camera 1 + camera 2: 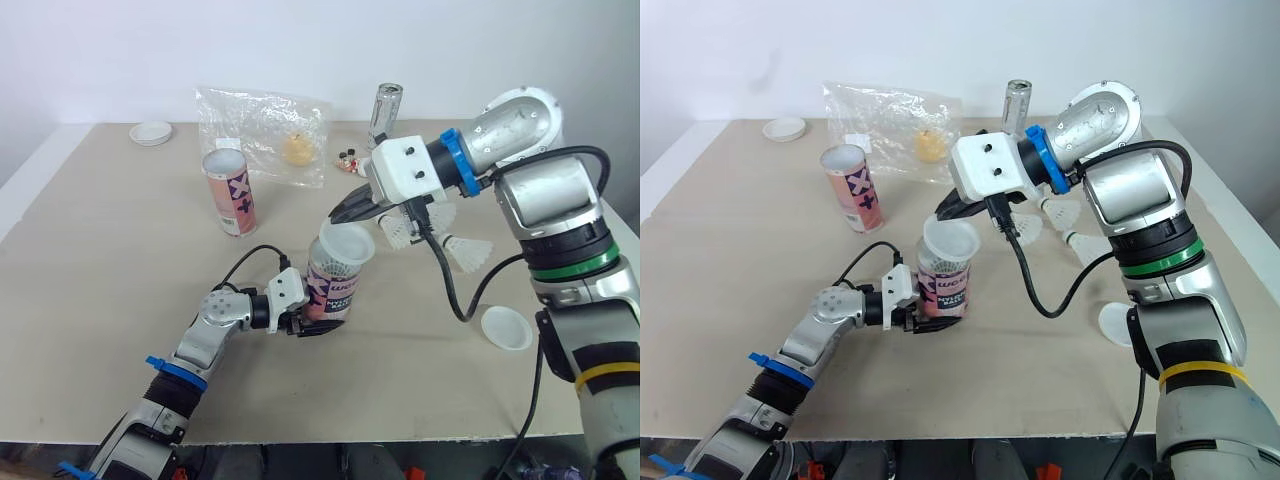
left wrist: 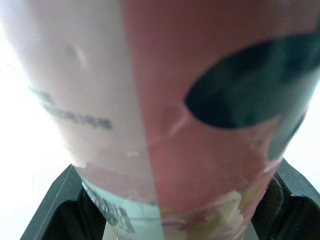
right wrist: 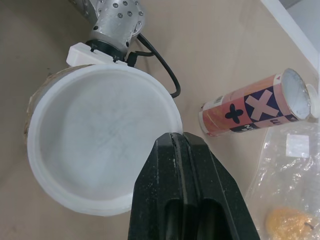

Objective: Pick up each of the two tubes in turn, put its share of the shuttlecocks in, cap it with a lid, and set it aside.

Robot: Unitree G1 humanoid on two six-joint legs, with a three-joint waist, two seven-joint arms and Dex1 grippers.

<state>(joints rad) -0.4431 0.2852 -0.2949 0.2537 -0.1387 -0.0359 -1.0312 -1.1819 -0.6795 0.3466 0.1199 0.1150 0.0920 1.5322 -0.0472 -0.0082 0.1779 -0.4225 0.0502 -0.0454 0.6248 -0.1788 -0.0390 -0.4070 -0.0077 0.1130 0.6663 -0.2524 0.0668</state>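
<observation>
Two tubes are on view. The tube [image 1: 332,285] stands near the middle of the counter [image 1: 100,250], clamped low on its body by the left pincer [image 1: 320,325]; in the left wrist view a black finger [image 2: 50,210] sits on either side of it. The second tube [image 1: 232,195] stands upright and open-topped, well apart toward the back left.

There are three lids. The lid [image 1: 345,245] sits tilted on the mouth of the clamped tube, and the right pincer [image 1: 350,212] has its fingers pinched narrow at that lid's rim. The second lid [image 1: 505,328] lies on the counter to the right, near the right arm. The third lid [image 1: 151,132] lies at the back left corner, close to the far edge.

At least three shuttlecocks [image 1: 468,250] lie under the right arm, which partly hides them, so the exact count is unsure.

One clear plastic bag [image 1: 262,130] and one clear bottle [image 1: 387,105] stand along the back edge.

The front left of the counter and the strip along its near edge are bare.
</observation>
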